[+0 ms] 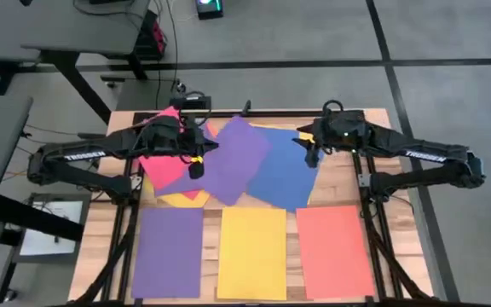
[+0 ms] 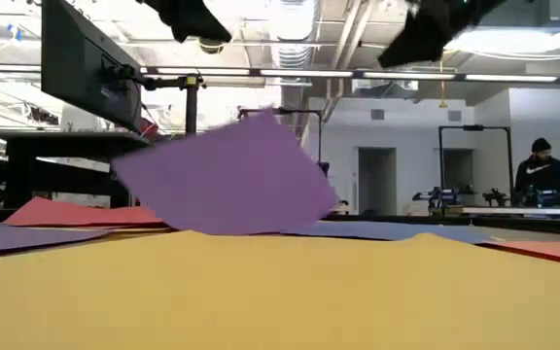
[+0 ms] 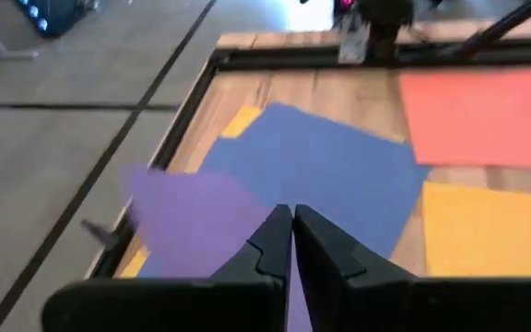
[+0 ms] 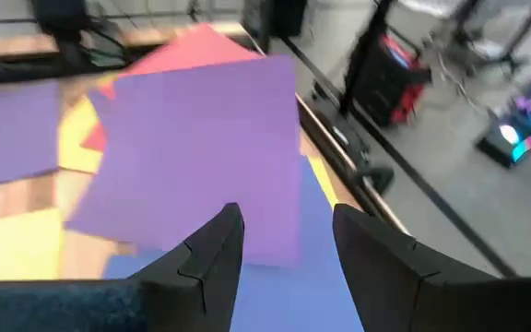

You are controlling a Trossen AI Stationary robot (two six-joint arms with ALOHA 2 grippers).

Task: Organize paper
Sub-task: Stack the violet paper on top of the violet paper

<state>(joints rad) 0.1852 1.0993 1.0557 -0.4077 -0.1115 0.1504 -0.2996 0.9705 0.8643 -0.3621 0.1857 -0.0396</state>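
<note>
Wooden bench (image 1: 335,183) under the lights, coloured paper spread all over it.

Along the near edge lay three flat sheets: purple (image 1: 169,252), yellow (image 1: 252,253), red (image 1: 332,250). Behind them a loose heap, a blue sheet (image 1: 285,175) among it. The left end effector (image 1: 196,167) was pinched shut on a purple sheet (image 1: 233,159), lifted and tilted above the heap! The right end effector (image 1: 312,156) hovered over the blue sheet, fingers parted, holding nothing.

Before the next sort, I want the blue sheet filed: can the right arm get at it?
Probably yes. The right claw, open, hovers over the blue sheet's bare edge. The purple sheet held by the left claw covers only its far side.
</note>
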